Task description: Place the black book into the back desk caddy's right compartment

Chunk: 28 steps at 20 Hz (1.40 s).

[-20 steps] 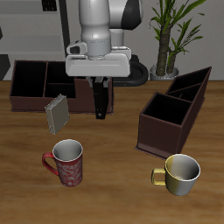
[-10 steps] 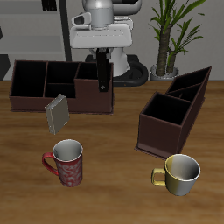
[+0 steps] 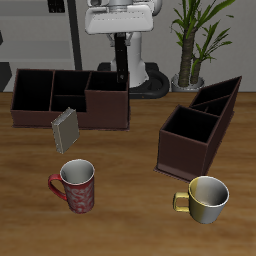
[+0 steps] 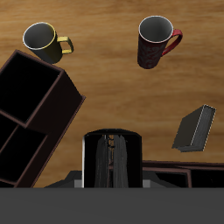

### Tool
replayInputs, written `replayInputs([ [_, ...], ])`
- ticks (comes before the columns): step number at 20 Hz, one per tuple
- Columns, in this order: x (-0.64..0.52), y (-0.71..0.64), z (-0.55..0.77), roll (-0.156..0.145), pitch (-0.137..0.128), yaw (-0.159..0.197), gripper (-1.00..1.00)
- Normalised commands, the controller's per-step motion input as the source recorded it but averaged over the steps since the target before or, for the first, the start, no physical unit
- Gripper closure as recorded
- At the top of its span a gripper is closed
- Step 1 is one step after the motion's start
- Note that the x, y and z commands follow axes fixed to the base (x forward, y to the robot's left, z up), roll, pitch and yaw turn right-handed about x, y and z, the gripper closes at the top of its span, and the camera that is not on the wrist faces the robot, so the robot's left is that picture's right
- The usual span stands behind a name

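My gripper [image 3: 122, 42] is shut on the black book [image 3: 122, 62], which hangs upright below the fingers. The book is raised above the back desk caddy [image 3: 40, 92], a long dark-brown box at the table's back. It hangs over or just behind the right compartment [image 3: 106, 108], the end section with the taller front wall; I cannot tell if it touches. In the wrist view the book [image 4: 111, 166] shows edge-on between the fingers [image 4: 91, 162].
A grey book [image 3: 65, 129] stands in front of the back caddy. An angled dark-brown caddy [image 3: 200, 128] stands to the side. A red mug [image 3: 76, 185] and a yellow mug [image 3: 206, 197] stand near the table's front edge. A potted plant [image 3: 190, 45] stands at the back.
The gripper has risen and moved back with the black book, from in front of the back caddy to above its end section.
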Motion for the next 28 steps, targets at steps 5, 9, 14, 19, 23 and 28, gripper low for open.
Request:
replayInputs([
  [5, -0.54, 0.02, 0.19, 0.005, -0.04, 0.045, 1.0],
  [9, -0.33, -0.07, 0.06, -0.005, -0.012, 0.04, 1.0],
  [14, -0.27, -0.13, -0.02, -0.012, 0.006, 0.017, 1.0],
  [19, -0.22, -0.15, -0.05, -0.026, -0.004, 0.008, 1.0],
  [23, -0.08, -0.2, -0.19, -0.041, 0.044, -0.036, 1.0],
  [28, -0.03, -0.1, -0.14, -0.026, 0.019, -0.021, 1.0],
])
